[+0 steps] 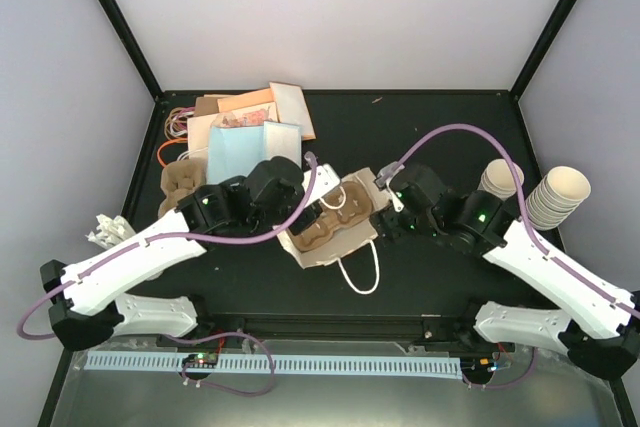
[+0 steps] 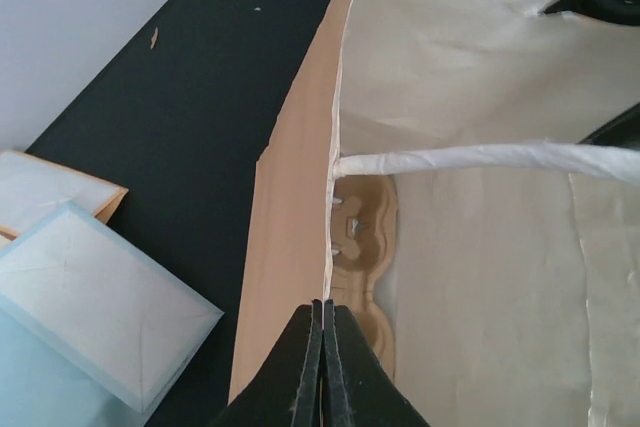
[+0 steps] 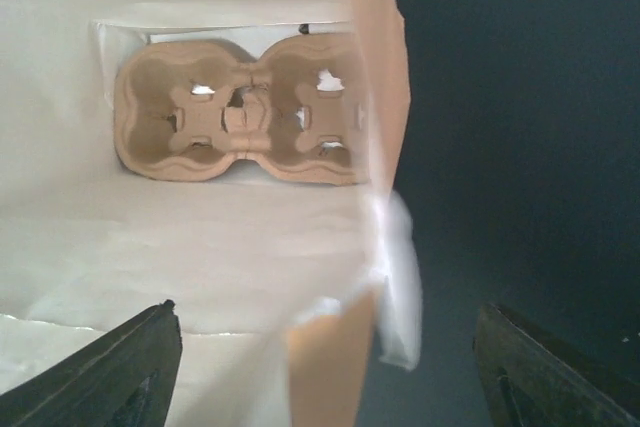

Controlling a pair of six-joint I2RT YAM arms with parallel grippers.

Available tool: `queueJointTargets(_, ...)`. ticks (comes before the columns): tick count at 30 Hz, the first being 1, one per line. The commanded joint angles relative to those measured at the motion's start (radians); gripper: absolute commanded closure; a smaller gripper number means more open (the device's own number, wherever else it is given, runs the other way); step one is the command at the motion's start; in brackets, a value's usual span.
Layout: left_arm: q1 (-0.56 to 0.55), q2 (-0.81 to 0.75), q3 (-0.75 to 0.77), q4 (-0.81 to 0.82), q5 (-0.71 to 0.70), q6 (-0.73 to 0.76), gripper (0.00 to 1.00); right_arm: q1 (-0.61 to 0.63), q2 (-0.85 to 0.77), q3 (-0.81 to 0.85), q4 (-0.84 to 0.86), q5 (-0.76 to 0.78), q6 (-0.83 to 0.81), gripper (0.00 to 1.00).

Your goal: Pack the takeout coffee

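Top external: black table, pale walls; centre bag holds a pulp carrier, left gripper pinching its rim, right gripper agape

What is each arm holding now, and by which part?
Left gripper: shut on the paper bag, pinching the rim of one side wall. Right gripper: open astride the bag's other side, holding nothing.

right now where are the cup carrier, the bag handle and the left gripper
cup carrier (image 3: pixel 240 112), right wrist view, centre ridge between its two wells
bag handle (image 2: pixel 480 157), left wrist view, middle of the white twisted cord
left gripper (image 2: pixel 322 319), left wrist view, fingertips shut on the paper bag (image 2: pixel 290 237) rim
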Motion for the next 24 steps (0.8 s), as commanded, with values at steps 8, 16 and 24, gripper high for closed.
queueJointTargets(8, -0.144, -0.019, 0.010, 0.095, -0.176, -0.012, 0.98, 0.188, -0.015, -0.058, -0.073, 0.183, 0.231, 0.29)
queueJointTargets(16, -0.183, -0.014, 0.013, 0.100, -0.249, -0.038, 0.99, 0.263, -0.082, -0.157, -0.085, 0.188, 0.353, 0.24)
queueJointTargets(24, -0.192, 0.005, 0.017, 0.107, -0.227, -0.063, 0.99, 0.279, -0.124, -0.156, -0.049, 0.186, 0.368, 0.17)
